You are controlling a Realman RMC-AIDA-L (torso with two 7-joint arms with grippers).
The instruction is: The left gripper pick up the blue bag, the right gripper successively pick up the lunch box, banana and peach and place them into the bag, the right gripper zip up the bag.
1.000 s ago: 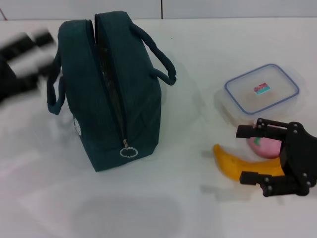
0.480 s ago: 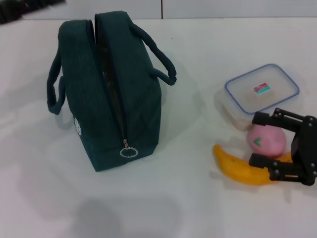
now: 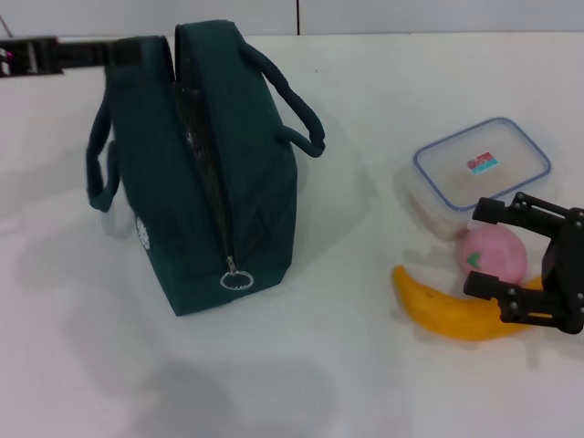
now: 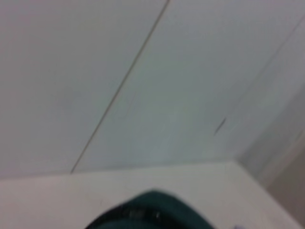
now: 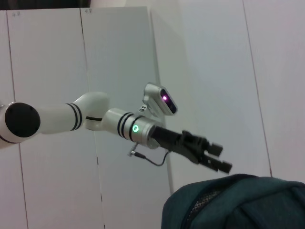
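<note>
The blue bag (image 3: 246, 182) stands upright on the white table, zipper open along its top, the ring pull (image 3: 236, 279) at the near end. My left gripper (image 3: 91, 52) reaches in level from the far left to the bag's far top edge. In the right wrist view the left gripper (image 5: 220, 158) hovers just over the bag (image 5: 238, 200), its two fingers wide open and holding nothing. The bag's top (image 4: 152, 212) also shows in the left wrist view. My right gripper (image 3: 476, 249) is open, its fingers either side of the peach (image 3: 493, 254). The banana (image 3: 447, 315) lies in front, the lunch box (image 3: 482, 164) behind.
The bag's two loop handles hang out to its sides, one (image 3: 297, 109) toward the lunch box, the other (image 3: 96, 169) on the left. White wall panels rise behind the table's far edge.
My left arm swung from the left side up to the far end of the bag. The right gripper slid right, uncovering the peach and more of the banana.
</note>
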